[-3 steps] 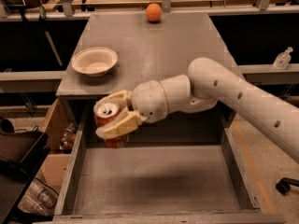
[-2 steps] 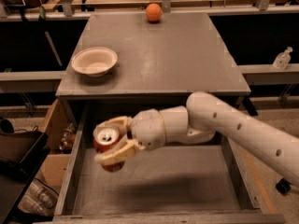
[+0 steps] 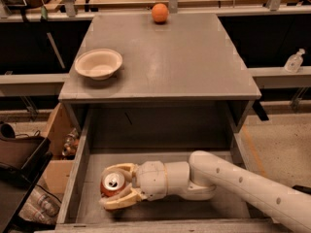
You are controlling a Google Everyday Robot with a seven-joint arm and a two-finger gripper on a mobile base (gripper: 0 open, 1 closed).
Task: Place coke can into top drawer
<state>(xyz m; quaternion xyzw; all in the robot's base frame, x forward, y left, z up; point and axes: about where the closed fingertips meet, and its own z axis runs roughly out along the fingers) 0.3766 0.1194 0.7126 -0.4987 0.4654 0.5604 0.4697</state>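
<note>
Camera view puts the gripper (image 3: pixel 111 187) low inside the top drawer (image 3: pixel 74 178), near its left wall and front edge. Its two fingers are clamped on the coke can (image 3: pixel 114 180) — one on either side of the silver top that faces you. You cannot tell whether the can's base touches the drawer floor, so ease it down until it seats before letting go. Open the fingers slowly and draw back along the arm's line — a sideways pull would likely tip the can. The bowl (image 3: pixel 98 63) and orange ball (image 3: pixel 160 12) sit well apart.

Warm overhead light, soft shadows, gripper (image 3: pixel 108 187) inside shaded top drawer (image 3: pixel 77 178)
</note>
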